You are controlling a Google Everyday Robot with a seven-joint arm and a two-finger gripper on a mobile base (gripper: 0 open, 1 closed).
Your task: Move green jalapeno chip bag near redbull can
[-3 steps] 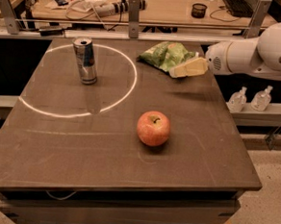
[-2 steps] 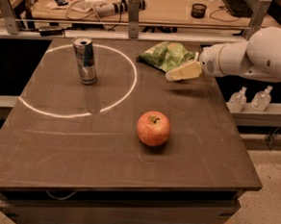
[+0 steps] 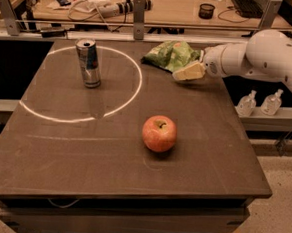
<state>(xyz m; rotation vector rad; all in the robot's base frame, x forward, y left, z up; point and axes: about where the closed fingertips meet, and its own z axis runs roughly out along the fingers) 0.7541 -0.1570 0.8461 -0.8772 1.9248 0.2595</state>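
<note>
While the bag (image 3: 169,54) lies crumpled at the far edge of the tabletop (image 3: 83,154), right of centre, the robot's hand (image 3: 188,72) sits at its near right corner, low over the surface and touching or all but touching the green wrapper. The hand is still spread wide, but whether it is pinching the bag cannot be told from this angle; only a pale, cream-coloured wedge shows against the wrapper. The white arm (image 3: 260,59) reaches in from the right side, its rounded casing hanging past the tabletop's right edge.

The can (image 3: 88,63) stands upright well to the left of the bag, at the far left of the tabletop, its shiny top rim facing up. A thin white ring (image 3: 140,78) marked on the dark surface runs around the can in a wide circle; the bag rests just outside the ring's far right arc. An apple (image 3: 159,133), red and yellow with its stem up, sits nearer the camera, right of centre, outside the ring and well apart from both bag and can.

Two small clear bottles (image 3: 247,102) stand on a ledge beyond the tabletop's right edge, below the arm. Behind the tabletop, a wooden desk (image 3: 174,5) carries cables and a dark cup (image 3: 207,11).
</note>
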